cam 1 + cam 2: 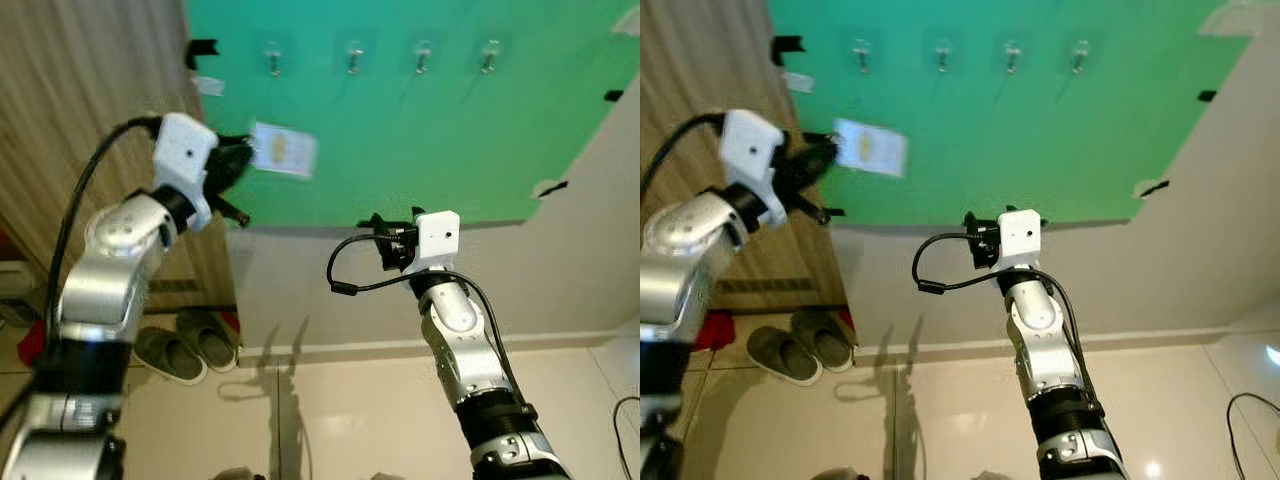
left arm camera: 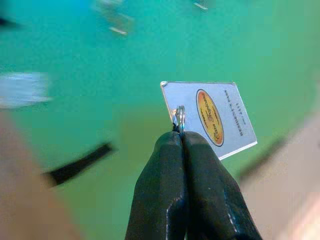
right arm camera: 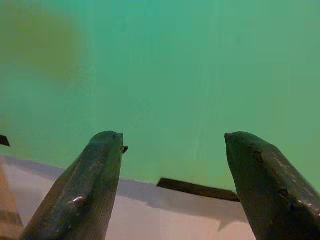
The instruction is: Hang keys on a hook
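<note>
Green wall sheet (image 1: 400, 150), left tool (image 2: 180, 137) clamped on key tag (image 2: 212, 117) ring, tag pointing wallward, right tool (image 3: 172, 142) apart

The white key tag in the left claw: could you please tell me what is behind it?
Behind the key tag, held by its ring in the left claw, is the green sheet carrying four hooks. The patch directly behind the tag is covered.

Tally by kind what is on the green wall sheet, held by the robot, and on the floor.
Small clear wall hooks: 4
White rectangular key tag on a metal ring: 1
Grey-green slippers: 2
Total: 7
</note>
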